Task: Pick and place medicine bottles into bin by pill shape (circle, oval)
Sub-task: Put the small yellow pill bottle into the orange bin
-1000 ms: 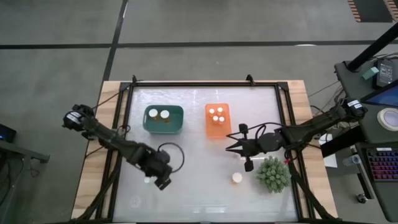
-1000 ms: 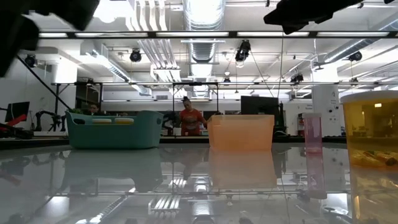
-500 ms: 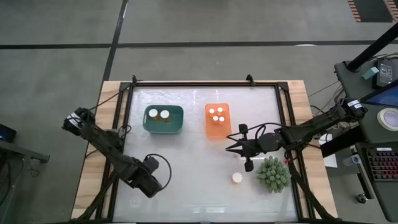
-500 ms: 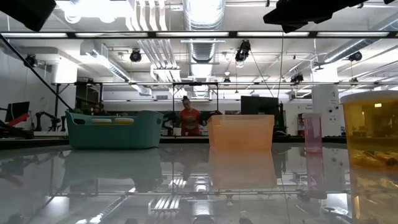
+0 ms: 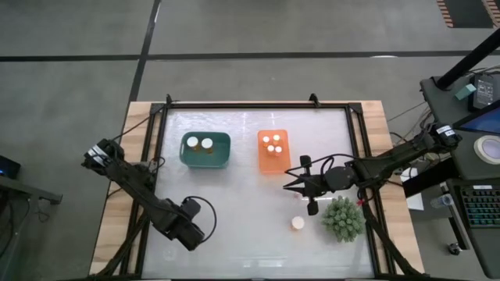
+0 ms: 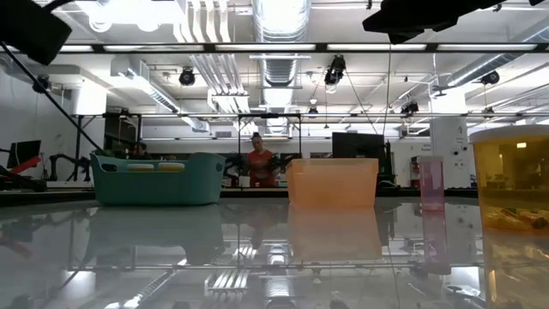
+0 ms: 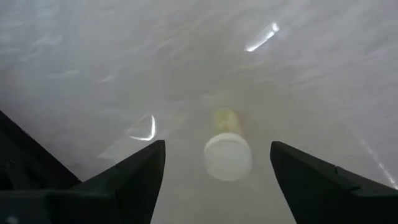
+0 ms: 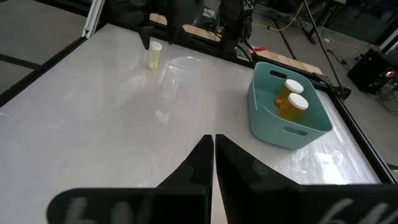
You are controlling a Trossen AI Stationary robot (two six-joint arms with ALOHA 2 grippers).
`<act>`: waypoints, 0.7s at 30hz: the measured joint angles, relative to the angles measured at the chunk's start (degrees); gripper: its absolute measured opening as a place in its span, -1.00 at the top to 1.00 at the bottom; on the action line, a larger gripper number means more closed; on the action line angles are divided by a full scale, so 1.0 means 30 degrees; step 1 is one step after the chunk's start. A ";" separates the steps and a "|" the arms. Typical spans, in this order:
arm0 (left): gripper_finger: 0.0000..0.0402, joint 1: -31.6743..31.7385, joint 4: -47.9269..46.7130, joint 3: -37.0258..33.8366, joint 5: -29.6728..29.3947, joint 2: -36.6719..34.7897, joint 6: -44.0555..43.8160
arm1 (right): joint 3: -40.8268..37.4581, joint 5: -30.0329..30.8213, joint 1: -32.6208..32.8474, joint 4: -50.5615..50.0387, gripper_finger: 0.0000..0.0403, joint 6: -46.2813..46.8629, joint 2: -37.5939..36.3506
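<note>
Overhead and wrist views of a pill-bottle sort at the approach stage. The left gripper [image 7: 217, 180] hangs at the near left of the white table [image 5: 250, 183], its two dark fingers [image 7: 127, 180] spread wide with nothing between them; the left wrist view looks down on a small medicine bottle [image 7: 227, 149], white cap toward the camera and amber body beyond, standing between the finger lines but not yet touched. The same bottle appears far off in the right wrist view [image 8: 154, 55], upright near the table's edge. For a clean pick, the judgement is that the fingers should descend straight, centred on the cap, and close on the body below it; an off-centre descent could tip so narrow a bottle. The right gripper [image 5: 287, 184] waits just beside the orange bin [image 5: 273, 151], fingers pressed together and empty. The teal bin [image 5: 205, 150] holds two capped bottles, the orange bin four. One further bottle [image 5: 298, 223] stands near the spiky green plant [image 5: 344, 218]. Pill shape cannot be read from these views, so the destination bin remains undecided.
</note>
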 joint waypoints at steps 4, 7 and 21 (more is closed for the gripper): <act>-0.36 -0.0045 0.0804 -0.0355 0.0157 0.0210 0.0139 | 0.0000 0.0000 0.0000 -0.0007 0.96 0.0017 0.0000; -0.31 -0.0045 0.1589 -0.0544 0.0250 0.0210 0.0496 | 0.0000 0.0000 0.0000 -0.0007 0.96 0.0022 0.0000; 0.44 -0.0045 0.1547 -0.0565 0.0380 0.0188 0.0542 | 0.0000 0.0000 0.0000 -0.0015 0.96 0.0073 0.0000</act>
